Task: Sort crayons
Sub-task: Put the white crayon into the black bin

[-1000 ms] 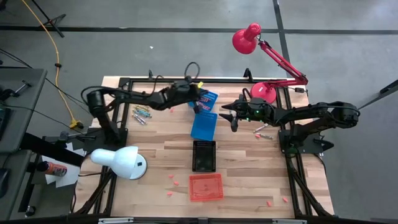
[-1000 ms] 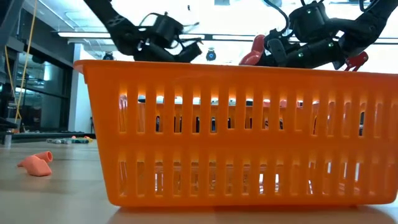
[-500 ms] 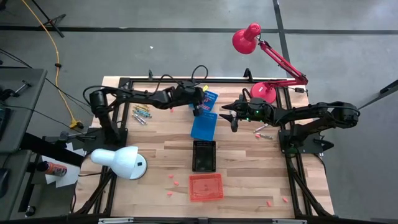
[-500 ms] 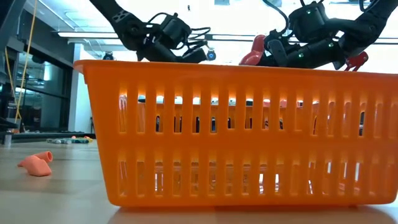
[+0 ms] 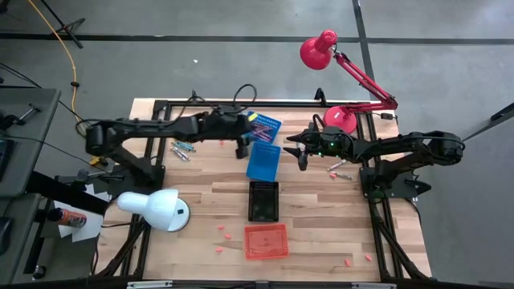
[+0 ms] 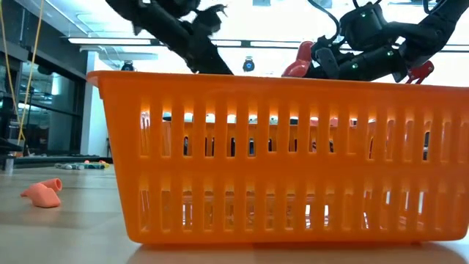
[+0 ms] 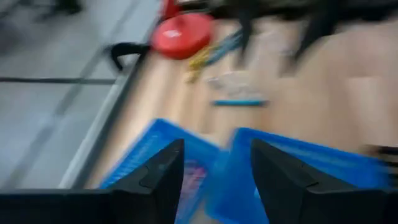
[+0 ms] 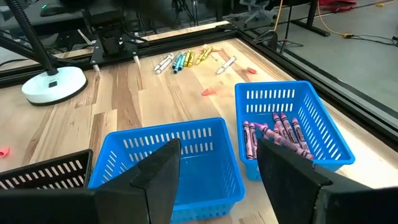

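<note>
I see the left gripper (image 5: 243,145) above the table (image 5: 201,193), just beside the near blue basket (image 5: 263,161) on its left side. Its fingers (image 7: 160,177) stand apart with nothing between them. The right gripper (image 5: 299,154) hovers just to the right of the same basket, jaws apart and empty.

I count two blue baskets. The far blue basket (image 8: 289,121) holds a bundle of pink and purple crayons (image 8: 277,134) lying on its floor. The near blue basket shows no contents that I can make out.

A loose group of crayons (image 5: 181,148) lies on the table to the left of the baskets, under the left arm. A few more crayons (image 5: 336,168) lie to the right, below the right arm.

A black basket (image 5: 263,201) and an orange basket (image 5: 266,242) sit in line toward the front edge.
</note>
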{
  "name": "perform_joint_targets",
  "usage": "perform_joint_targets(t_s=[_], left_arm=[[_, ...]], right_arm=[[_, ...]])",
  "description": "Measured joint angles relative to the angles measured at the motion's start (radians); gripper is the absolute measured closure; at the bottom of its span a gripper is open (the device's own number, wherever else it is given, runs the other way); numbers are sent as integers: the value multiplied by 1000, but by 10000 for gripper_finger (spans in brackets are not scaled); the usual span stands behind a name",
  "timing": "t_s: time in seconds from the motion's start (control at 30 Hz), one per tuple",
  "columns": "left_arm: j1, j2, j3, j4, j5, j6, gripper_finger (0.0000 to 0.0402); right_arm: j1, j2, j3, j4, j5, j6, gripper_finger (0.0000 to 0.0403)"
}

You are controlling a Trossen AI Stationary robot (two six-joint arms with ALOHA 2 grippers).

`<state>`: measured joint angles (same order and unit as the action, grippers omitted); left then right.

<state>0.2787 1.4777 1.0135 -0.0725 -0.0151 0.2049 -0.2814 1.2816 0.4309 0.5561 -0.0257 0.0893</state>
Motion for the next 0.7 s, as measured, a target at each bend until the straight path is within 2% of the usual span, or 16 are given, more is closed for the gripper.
perform_joint_targets(t_s=[0.07,0.13,0.27,0.4,0.57,0.7], left_arm=[[-6,-52,-73,100,65,-25,228],[-12,-106,-173,247,86,-44,229],[-14,-181,-409,624,89,-118,229],[-19,-193,-551,925,86,-190,229],[-19,-192,-579,962,81,-171,229],[-19,-192,-580,962,80,-144,229]], right_arm=[[0,0,0,0,0,13,197],[0,0,0,-3,0,32,197],[0,0,0,-7,0,42,197],[0,0,0,-7,0,41,197],[0,0,0,-9,20,43,197],[0,0,3,-73,146,256,197]])
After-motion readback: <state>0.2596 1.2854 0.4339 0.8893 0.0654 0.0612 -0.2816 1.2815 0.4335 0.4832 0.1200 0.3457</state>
